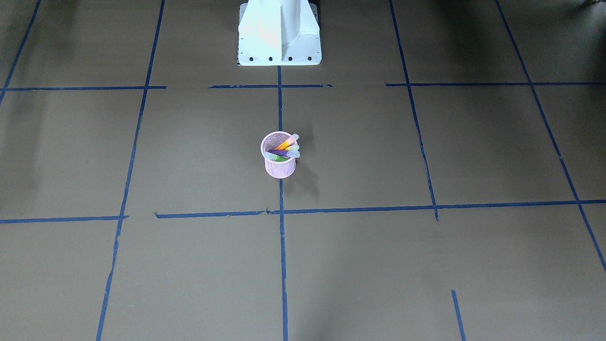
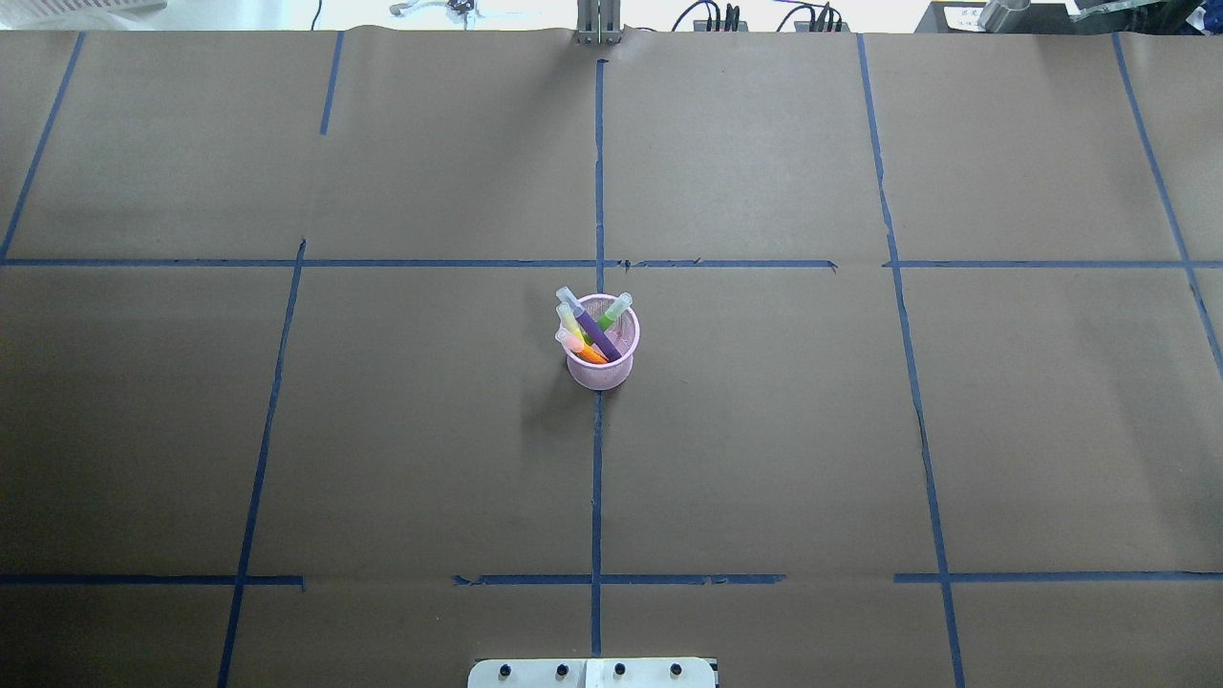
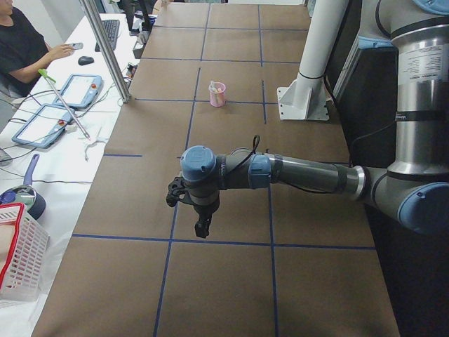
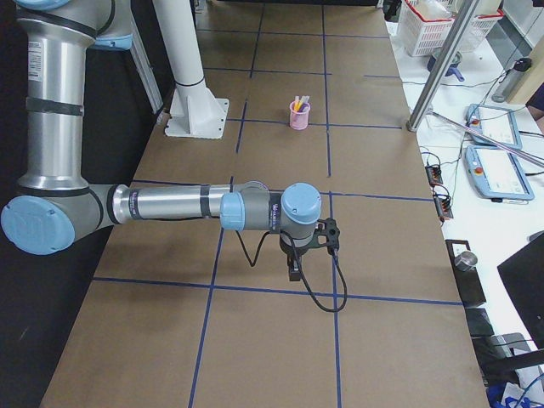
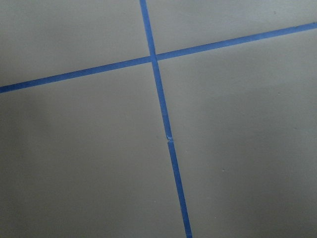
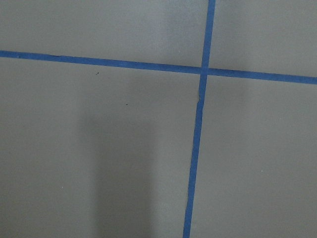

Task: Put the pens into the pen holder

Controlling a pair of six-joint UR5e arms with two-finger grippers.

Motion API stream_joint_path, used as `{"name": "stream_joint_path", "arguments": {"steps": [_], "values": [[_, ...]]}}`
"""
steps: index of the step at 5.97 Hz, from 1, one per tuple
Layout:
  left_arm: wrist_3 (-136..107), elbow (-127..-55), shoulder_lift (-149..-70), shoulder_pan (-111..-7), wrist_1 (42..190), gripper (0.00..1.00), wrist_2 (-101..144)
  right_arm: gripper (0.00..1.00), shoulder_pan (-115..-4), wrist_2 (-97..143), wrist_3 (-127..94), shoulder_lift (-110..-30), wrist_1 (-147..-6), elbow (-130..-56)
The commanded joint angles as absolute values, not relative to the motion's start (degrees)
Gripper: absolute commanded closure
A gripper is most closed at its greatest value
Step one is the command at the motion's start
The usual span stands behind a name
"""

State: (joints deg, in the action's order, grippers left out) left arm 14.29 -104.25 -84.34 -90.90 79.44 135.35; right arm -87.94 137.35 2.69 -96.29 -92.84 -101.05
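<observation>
Across the overhead view you have the table (image 2: 382,430), papered brown and gridded with blue tape (image 2: 597,172). From each end camera you see one arm stretched out level over it: the left arm (image 3: 302,174) and the right arm (image 4: 170,204). Each ends in a tool pointing down at the paper, the left gripper (image 3: 202,228) and the right gripper (image 4: 293,270). You cannot tell whether either is spread or closed. Both are well apart from the cup. The white pedestal (image 1: 279,33) sits at 12 o'clock in the front view. At the overhead's centre, on the middle tape line, the pink pen holder (image 2: 602,368) stands upright. Inside it are the pens. The purple pen (image 2: 600,336) leans toward 11 o'clock, the green pen (image 2: 611,315) toward 1 o'clock, and the orange pen (image 2: 590,354) toward 10.
</observation>
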Motion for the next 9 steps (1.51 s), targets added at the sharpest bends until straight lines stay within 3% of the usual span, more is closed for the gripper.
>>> {"name": "stream_joint_path", "arguments": {"steps": [1,9], "values": [[14.33,-102.59,-85.07,-90.70,79.28,0.00,135.35,0.00,-87.54,137.20,2.38,-95.89,-92.73,-101.16],[14.68,-101.77,-85.52,-90.88,80.60,0.00,132.28,0.00,-85.09,136.50,2.29,-95.10,-92.11,-99.15]]}}
